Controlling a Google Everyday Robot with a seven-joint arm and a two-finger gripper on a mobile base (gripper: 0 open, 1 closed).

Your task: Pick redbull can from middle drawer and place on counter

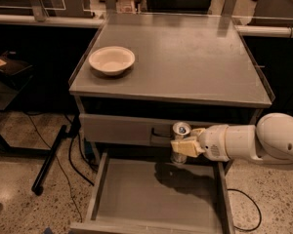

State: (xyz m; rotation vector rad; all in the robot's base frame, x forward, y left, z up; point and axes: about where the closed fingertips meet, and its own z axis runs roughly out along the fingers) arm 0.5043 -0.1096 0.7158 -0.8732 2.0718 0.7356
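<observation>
The redbull can (181, 129) is a small silvery can with a shiny round top. It is upright in my gripper (184, 145), which is shut on it. I hold it in the air above the open middle drawer (136, 189), level with the closed drawer front. The drawer's bare grey floor shows the gripper's shadow. My white arm (256, 143) comes in from the right. The counter (195, 62) is the flat grey top above, behind the can.
A cream bowl (112, 59) sits on the counter's left side. The closed upper drawer front with a black handle (158, 132) is just behind the can. A black stand leg (51, 160) and cables lie on the floor at the left.
</observation>
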